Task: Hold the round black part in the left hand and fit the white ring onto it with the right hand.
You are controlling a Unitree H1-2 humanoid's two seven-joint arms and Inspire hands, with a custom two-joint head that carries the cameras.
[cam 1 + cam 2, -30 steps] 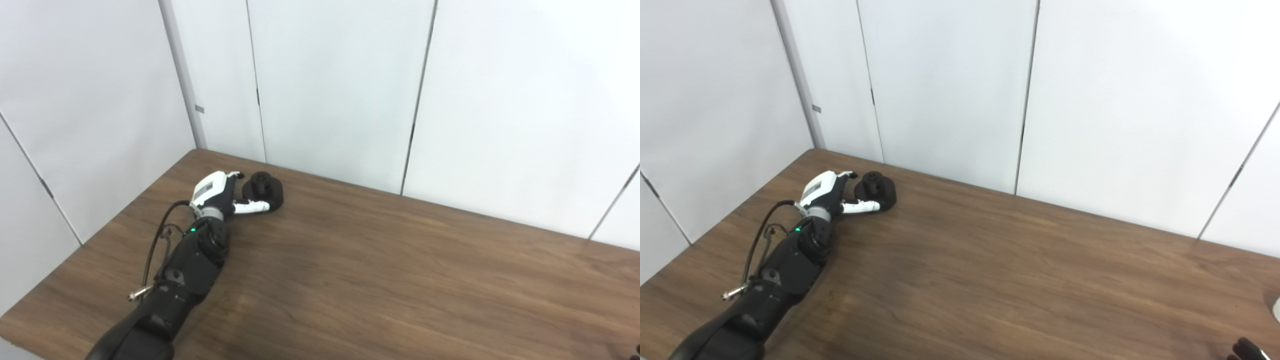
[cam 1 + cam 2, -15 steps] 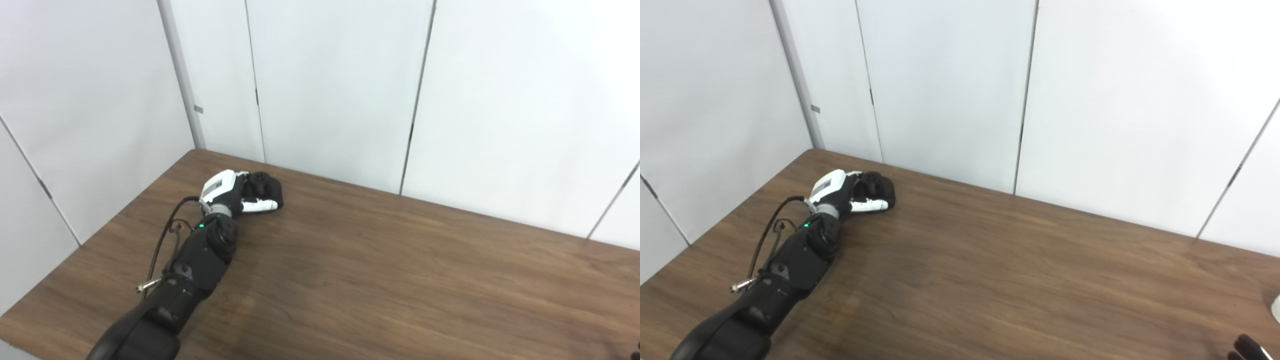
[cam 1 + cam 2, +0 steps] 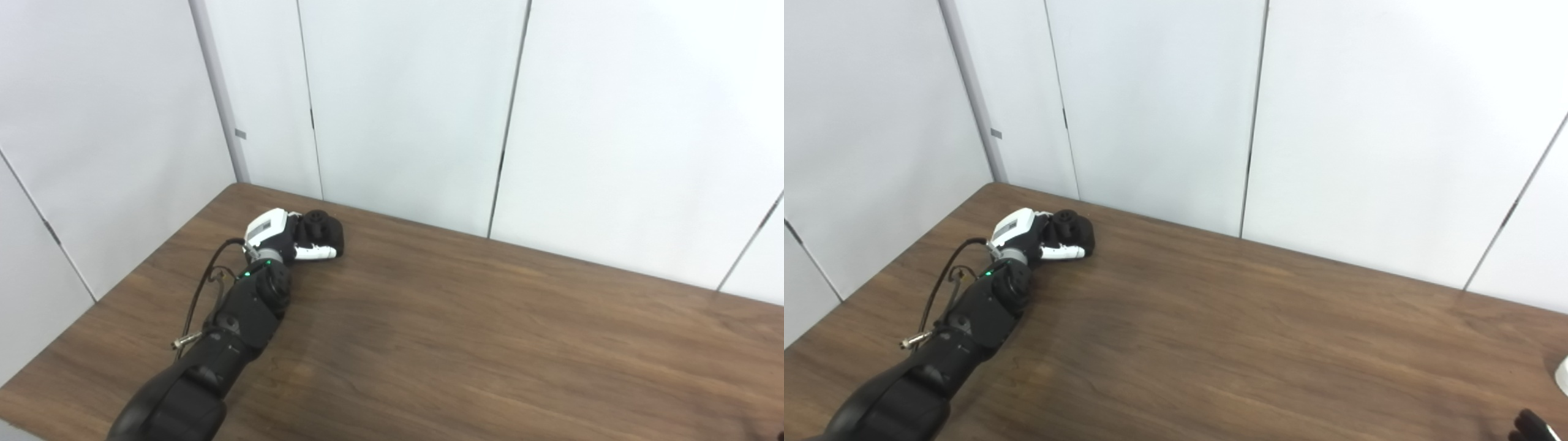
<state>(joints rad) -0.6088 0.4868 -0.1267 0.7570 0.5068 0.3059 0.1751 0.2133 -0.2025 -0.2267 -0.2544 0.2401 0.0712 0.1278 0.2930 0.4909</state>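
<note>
Since a second ago, your left hand (image 3: 283, 236) has slid forward around the round black part (image 3: 323, 228), which earlier sat just beyond the open fingers. Now the white thumb lies across the part's near side and the fingers are still open around it, so you look to be about to grasp it where it sits at the far left of the table (image 3: 465, 343). That puts you ready to close on it, I'd judge. Your right hand (image 3: 1528, 425) shows only as dark fingertips at the bottom right corner; I cannot tell whether it is released or clenched. A white sliver at the right edge may be the ring. No containers are in view.
</note>
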